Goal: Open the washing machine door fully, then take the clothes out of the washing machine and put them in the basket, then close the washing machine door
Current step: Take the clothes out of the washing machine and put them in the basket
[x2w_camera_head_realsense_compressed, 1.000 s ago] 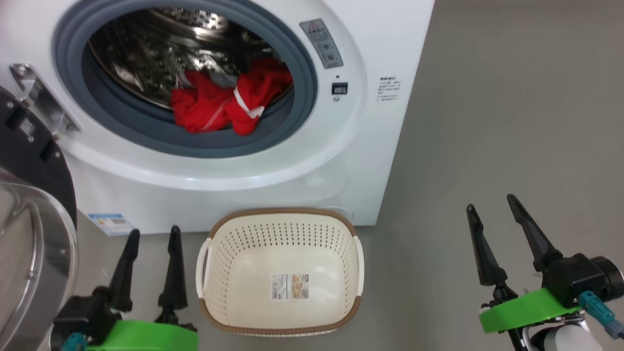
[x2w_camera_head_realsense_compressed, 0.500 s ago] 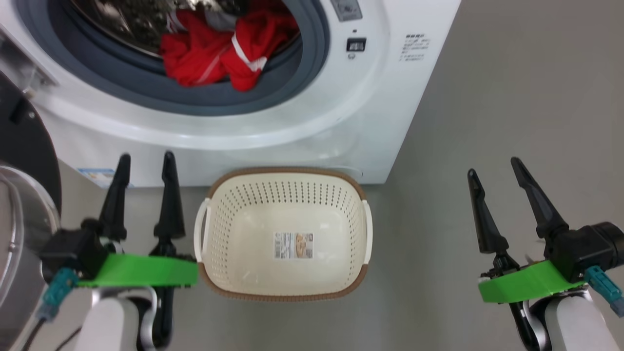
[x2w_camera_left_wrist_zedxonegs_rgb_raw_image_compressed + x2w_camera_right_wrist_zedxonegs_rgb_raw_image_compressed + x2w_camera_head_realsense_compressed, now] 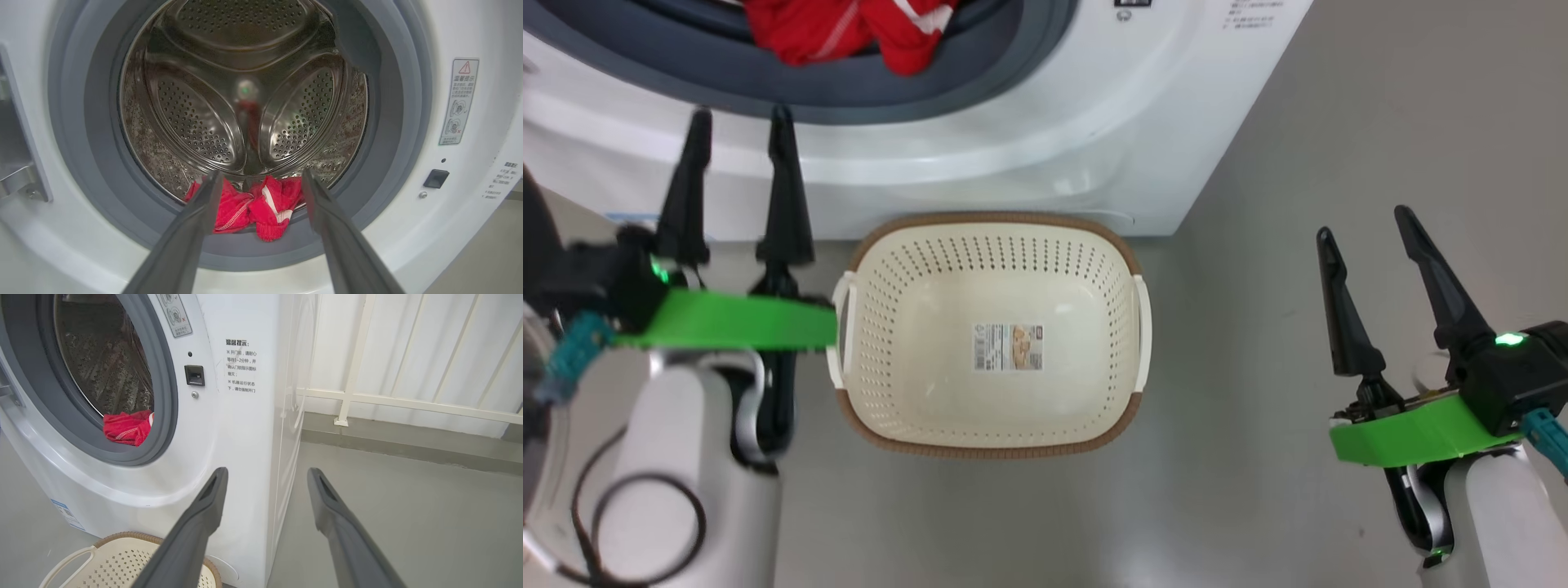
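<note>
Grey floor [image 3: 1339, 122]; washing machine [image 3: 1094, 147] warning label [image 3: 459, 102] in Chinese; basket [image 3: 988, 219] sticker [image 3: 1007, 347] unreadable; left claw [image 3: 740, 114], right claw [image 3: 1365, 222] wide, empty.

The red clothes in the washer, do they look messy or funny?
A little: the clothes lie bunched, one fold drooping onto the grey gasket. The basket sits upright; nothing else stands out.

Head view looks steeply down onto the basket [image 3: 915, 269], with the washing machine [image 3: 1029, 155] front along its top edge. Left wrist view faces straight into the drum [image 3: 192, 114], close up. Right wrist view looks level at the machine's right front corner. All three share the clothes [image 3: 809, 37] at the drum's mouth.
</note>
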Robot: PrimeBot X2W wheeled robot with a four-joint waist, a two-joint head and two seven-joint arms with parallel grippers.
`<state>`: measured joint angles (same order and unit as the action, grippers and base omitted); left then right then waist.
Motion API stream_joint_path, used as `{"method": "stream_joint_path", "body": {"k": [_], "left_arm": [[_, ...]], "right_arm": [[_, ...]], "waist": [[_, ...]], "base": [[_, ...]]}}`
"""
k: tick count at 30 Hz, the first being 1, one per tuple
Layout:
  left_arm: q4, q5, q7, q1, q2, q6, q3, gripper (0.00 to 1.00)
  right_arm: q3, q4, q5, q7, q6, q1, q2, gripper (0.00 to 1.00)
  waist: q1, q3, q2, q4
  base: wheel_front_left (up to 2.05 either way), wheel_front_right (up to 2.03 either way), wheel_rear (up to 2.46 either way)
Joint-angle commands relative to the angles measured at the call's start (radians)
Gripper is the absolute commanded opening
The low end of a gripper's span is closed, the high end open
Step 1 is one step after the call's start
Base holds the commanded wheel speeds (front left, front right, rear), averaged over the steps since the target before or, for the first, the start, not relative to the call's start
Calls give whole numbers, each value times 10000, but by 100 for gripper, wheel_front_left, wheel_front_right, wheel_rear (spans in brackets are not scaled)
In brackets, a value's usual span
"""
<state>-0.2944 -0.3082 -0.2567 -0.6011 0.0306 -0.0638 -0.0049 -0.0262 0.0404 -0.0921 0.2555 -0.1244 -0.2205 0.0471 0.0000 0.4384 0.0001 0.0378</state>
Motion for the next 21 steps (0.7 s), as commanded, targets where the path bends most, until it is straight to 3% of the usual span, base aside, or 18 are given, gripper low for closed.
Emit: {"method": "stream_joint_path", "body": {"k": [1,21], "left_arm": [[99,-4,-51,-433,222,-118,307,100],[-2349,311,-51,-4041,554,-299,668,100]], "right_arm": [[180,-297,134,63,-63,-199,31,100],[656,-528,133,63,-63,-721,31,100]], "waist": [[0,396,-1,-70],[0,1853,-1,-594]], "base": [[0,0,0],[0,0,0]]}}
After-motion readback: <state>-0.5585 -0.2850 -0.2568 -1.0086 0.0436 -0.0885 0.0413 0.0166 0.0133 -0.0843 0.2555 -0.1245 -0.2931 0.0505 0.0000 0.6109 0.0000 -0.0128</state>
